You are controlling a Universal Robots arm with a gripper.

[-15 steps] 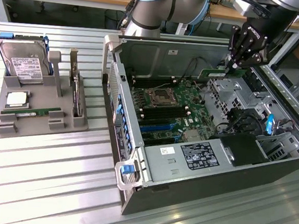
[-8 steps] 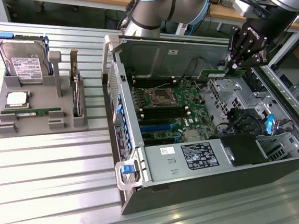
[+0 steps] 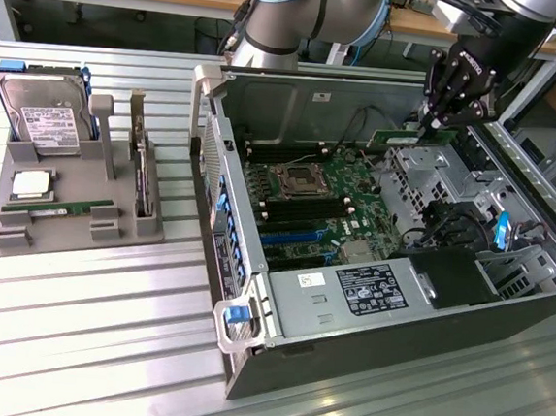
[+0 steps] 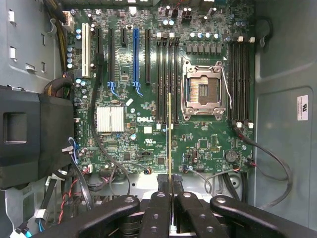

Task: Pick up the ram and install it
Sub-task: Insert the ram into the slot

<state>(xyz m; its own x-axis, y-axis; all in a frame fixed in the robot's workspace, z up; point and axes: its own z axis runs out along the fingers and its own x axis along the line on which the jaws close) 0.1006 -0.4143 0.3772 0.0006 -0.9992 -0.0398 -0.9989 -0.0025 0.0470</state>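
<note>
My gripper (image 3: 431,124) hangs over the open computer case (image 3: 502,315) near its far right side, shut on the ram (image 3: 396,138), a thin green board held level above the drive cage. In the wrist view the ram (image 4: 169,134) appears edge-on as a narrow strip rising from between the black fingers (image 4: 158,208) of my gripper (image 4: 170,191). Below it lies the green motherboard (image 4: 148,129). Its long black memory slots (image 4: 167,74) sit beside the empty processor socket (image 4: 203,91), and the ram's edge lines up roughly with these slots, well above them.
A grey holder (image 3: 7,238) at the exterior view's left carries a hard drive (image 3: 43,114), a silver processor chip (image 3: 32,185), another green stick (image 3: 59,210) and an upright expansion card (image 3: 143,172). Case walls, cables (image 4: 99,163) and a black shroud (image 4: 34,134) surround the board.
</note>
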